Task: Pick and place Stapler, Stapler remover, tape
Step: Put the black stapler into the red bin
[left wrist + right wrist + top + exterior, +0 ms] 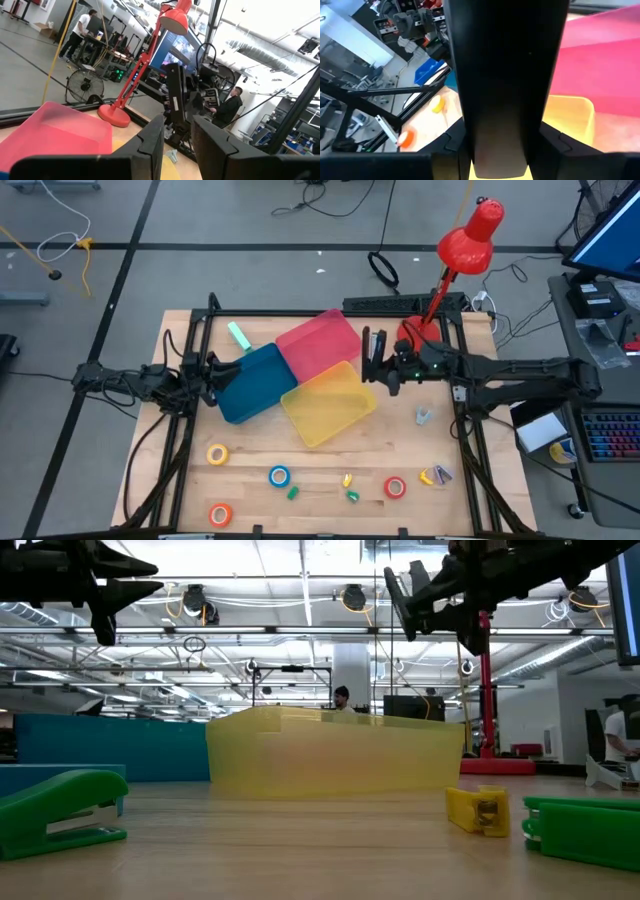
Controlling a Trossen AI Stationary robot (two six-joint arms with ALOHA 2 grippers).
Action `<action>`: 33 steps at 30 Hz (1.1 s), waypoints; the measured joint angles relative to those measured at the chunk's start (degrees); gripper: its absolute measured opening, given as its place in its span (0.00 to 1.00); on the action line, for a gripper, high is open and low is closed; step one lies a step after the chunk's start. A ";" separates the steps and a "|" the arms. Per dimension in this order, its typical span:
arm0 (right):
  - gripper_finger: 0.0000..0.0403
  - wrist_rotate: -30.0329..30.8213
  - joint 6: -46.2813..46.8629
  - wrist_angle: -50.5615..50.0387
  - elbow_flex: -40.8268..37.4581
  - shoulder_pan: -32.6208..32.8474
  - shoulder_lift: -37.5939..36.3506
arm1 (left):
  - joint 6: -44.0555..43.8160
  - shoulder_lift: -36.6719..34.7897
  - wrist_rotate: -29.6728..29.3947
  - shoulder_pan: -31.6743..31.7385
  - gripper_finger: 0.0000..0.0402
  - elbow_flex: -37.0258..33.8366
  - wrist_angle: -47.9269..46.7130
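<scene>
On the left side of the table the left gripper hangs just beside the blue bin, fingers parted only a crack with nothing between them. It's waiting.

Along the near edge lie the tape rolls, none picked yet: the yellow roll, the orange roll, the blue roll and, further right, the red roll.

The action is at the middle. The right gripper is up in the air by the right-hand corners of the red bin and the yellow bin, fingers clamped on a black stapler. The carry looks to be in hand, with the drop to come.

The stapler's long axis stands close to upright, and from overhead it leans towards the far edge of the table. Which end is the head, I can't tell.

Next, I'd say, the arm needs to slide left until the stapler is clear inside a bin's rim, come lower, then let go. Held on end like that, it'll likely topple as it lands.
</scene>
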 joint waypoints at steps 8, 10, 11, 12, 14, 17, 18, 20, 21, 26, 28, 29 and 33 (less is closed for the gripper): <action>0.32 10.31 -8.65 -7.41 11.06 5.89 10.15 | 0.02 -0.02 0.00 0.02 0.24 0.01 0.00; 0.32 13.15 -12.12 -12.39 15.58 6.54 13.18 | 0.04 0.00 0.00 0.02 0.24 0.02 -0.02; 0.32 14.42 -13.63 -14.87 17.80 6.69 14.76 | 0.03 0.00 0.00 0.00 0.24 0.01 -0.02; 0.32 15.64 -15.17 -17.72 20.03 6.79 16.27 | 0.02 -0.02 0.00 0.02 0.24 0.00 0.00; 0.32 17.27 -17.90 -22.95 24.32 6.79 19.30 | 0.09 0.00 0.00 0.01 0.24 0.01 -0.04; 0.32 19.03 -22.10 -28.75 29.63 6.77 23.49 | 0.11 -0.02 0.01 0.00 0.24 0.01 -0.07; 0.32 19.15 -23.67 -30.04 30.95 6.77 24.79 | 0.13 0.00 0.00 0.02 0.24 0.00 -0.15; 0.32 19.17 -27.05 -32.00 33.36 6.77 27.15 | 0.15 0.00 0.14 0.02 0.24 0.00 -0.13; 0.32 19.18 -28.56 -32.93 34.36 6.77 28.23 | 0.13 0.00 0.33 0.01 0.24 0.00 -0.17; 0.32 22.22 -39.95 -35.06 38.05 6.82 32.85 | 0.04 0.00 0.50 0.02 0.24 0.00 -0.18; 0.32 25.69 -45.29 -34.81 38.51 7.10 33.75 | 0.12 -0.01 0.50 0.01 0.24 0.00 -0.16; 0.32 27.78 -48.23 -34.92 38.51 7.12 33.88 | -0.03 -0.02 0.51 0.01 0.24 0.00 -0.16; 0.32 37.21 -60.53 -33.72 38.71 6.56 35.39 | -0.11 0.00 0.52 0.02 0.24 0.00 -0.18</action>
